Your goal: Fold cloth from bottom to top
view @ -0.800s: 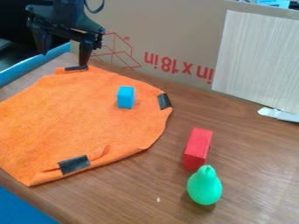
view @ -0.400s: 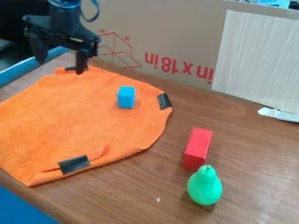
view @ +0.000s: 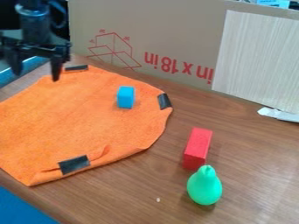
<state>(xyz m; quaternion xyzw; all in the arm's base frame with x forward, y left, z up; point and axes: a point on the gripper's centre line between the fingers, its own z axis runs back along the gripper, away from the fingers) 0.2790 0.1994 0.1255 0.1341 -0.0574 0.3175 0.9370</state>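
Woodgrain tabletop (view: 251, 179) beneath fuzzy, puckered orange cloth (view: 88, 118).

The cardboard (view: 175, 26) bears upside-down red print (view: 169, 65), "in x 18in".

Orange cloth (view: 88, 118) with dark patches, spread mostly flat on the wooden table (view: 245, 153)

Blue block (view: 125, 97), red block (view: 198, 148), green pear (view: 204, 186)
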